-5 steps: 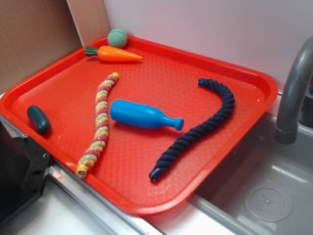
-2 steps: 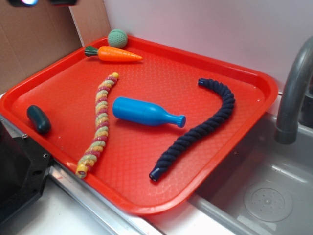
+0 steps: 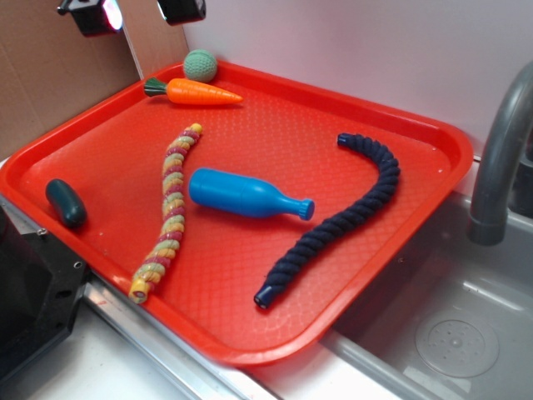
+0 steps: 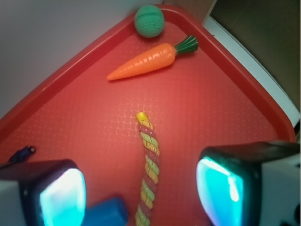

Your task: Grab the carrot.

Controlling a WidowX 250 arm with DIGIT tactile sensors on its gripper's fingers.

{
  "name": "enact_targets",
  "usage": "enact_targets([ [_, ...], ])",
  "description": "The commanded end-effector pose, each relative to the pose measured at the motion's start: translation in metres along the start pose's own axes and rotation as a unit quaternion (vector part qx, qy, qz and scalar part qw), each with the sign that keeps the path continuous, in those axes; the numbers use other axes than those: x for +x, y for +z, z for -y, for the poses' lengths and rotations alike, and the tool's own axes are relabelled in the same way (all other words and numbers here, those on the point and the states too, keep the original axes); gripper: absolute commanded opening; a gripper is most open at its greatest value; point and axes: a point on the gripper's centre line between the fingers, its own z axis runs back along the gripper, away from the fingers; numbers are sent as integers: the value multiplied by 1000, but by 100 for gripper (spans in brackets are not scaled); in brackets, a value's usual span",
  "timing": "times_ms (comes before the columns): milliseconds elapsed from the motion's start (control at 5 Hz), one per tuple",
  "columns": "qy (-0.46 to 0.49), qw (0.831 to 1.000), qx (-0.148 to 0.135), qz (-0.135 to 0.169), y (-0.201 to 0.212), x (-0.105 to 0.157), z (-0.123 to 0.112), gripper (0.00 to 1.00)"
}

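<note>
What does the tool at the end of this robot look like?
The tool has two chunky black fingers with rounded corners. Their inner faces glow turquoise in the wrist view. White parts sit behind them. In the exterior view, one lit face looks pinkish, and only the tips show.

On the red plastic tray (image 3: 416, 133), the small orange toy carrot (image 3: 200, 92) is laid just before the green knitted ball (image 3: 200, 64), behind the striped yellow-pink rope (image 3: 169, 208).
</note>
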Motion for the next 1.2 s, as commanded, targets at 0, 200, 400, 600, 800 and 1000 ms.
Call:
enact_targets([
  [0, 2, 1000, -8, 13, 9, 6, -7, 100],
  [200, 121, 992, 19, 18, -42, 45, -19, 100],
  [400, 206, 978, 8, 28, -68, 56, -26, 100],
  [600, 262, 964, 3, 49, -86, 65, -28, 100],
  [800, 301, 951, 24, 68, -100, 74, -33, 100],
  [1000, 311, 947, 29, 80, -117, 87, -34, 100],
])
